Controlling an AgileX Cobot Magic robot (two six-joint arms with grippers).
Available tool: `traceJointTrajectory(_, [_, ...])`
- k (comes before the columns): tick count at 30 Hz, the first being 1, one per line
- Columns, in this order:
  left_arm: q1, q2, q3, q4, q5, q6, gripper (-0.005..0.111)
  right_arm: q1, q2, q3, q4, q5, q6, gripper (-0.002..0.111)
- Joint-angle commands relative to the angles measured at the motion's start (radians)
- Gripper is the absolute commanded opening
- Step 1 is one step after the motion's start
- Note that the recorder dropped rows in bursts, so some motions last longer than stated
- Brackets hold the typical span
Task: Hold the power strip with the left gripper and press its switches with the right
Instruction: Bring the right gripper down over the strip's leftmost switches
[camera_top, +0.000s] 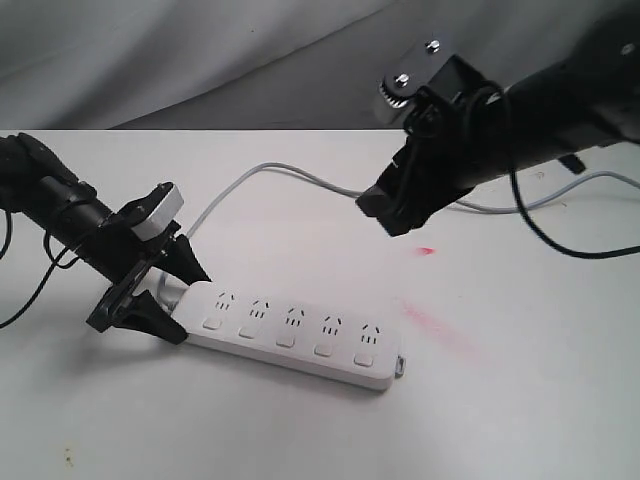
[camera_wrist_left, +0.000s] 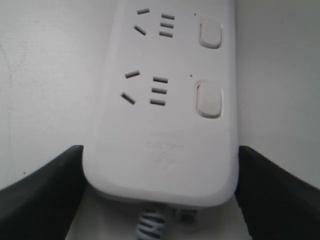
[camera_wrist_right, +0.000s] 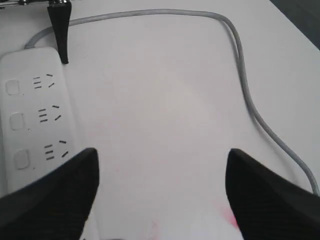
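The white power strip (camera_top: 290, 335) lies flat on the table, its row of square switches (camera_top: 285, 340) along the near edge. My left gripper (camera_top: 188, 305) is shut on the strip's cord end, one black finger against each long side. In the left wrist view the strip (camera_wrist_left: 165, 125) fills the space between the fingers (camera_wrist_left: 45, 190), with two switches (camera_wrist_left: 209, 99) showing. My right gripper (camera_top: 395, 215) hangs open above the table behind the strip, touching nothing. The right wrist view shows its gripper (camera_wrist_right: 162, 152) spread over bare table, the strip (camera_wrist_right: 35, 115) off to one side.
The thin grey cord (camera_top: 300, 172) loops from the strip's held end across the back of the table toward the right. Faint red smears (camera_top: 435, 325) mark the white tabletop (camera_top: 500, 420) beside the strip's free end. A grey backdrop rises behind the table.
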Motion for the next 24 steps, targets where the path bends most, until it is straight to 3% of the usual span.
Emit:
traceJointTrajectory(1, [-0.007, 0.015, 0.015, 0.072, -0.024, -0.017, 0.045, 0.084, 0.072, -0.007, 0.008, -0.133, -0.012, 0.073])
traceJointTrajectory(11, [-0.007, 0.015, 0.015, 0.072, -0.024, -0.017, 0.045, 0.184, 0.148, -0.019, 0.069, -0.252, -0.012, 0.075])
traceJointTrajectory(19, [-0.007, 0.015, 0.015, 0.072, -0.024, -0.017, 0.045, 0.202, 0.317, -0.246, 0.146, -0.031, -0.012, 0.075])
traceJointTrajectory(24, [-0.007, 0.015, 0.015, 0.072, -0.024, -0.017, 0.045, 0.244, 0.404, -0.337, 0.139, -0.004, -0.034, 0.075])
